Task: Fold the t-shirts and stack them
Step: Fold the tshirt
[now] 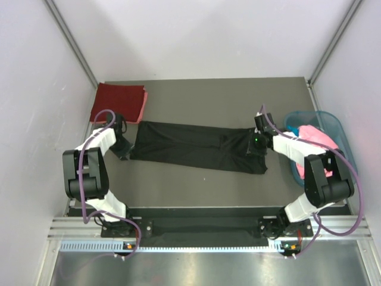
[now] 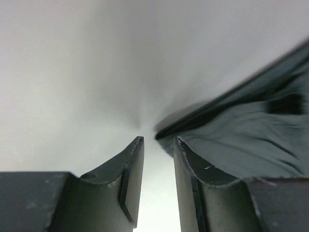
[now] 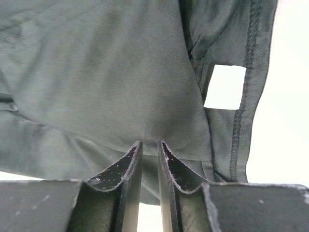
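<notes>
The right gripper has its 2 fingers nearly together, just above the black t-shirt, which spreads out just ahead of its tips. The left gripper stands apart, holding nothing (a corner of the cloth lies just beside 1 finger). The dark red t-shirt lies folded beyond it.

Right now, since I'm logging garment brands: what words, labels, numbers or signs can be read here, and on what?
None can be read: the black t-shirt, dark red t-shirt, pink t-shirt and teal basket show no print.
The pale rectangle in the right wrist view is blank.
</notes>
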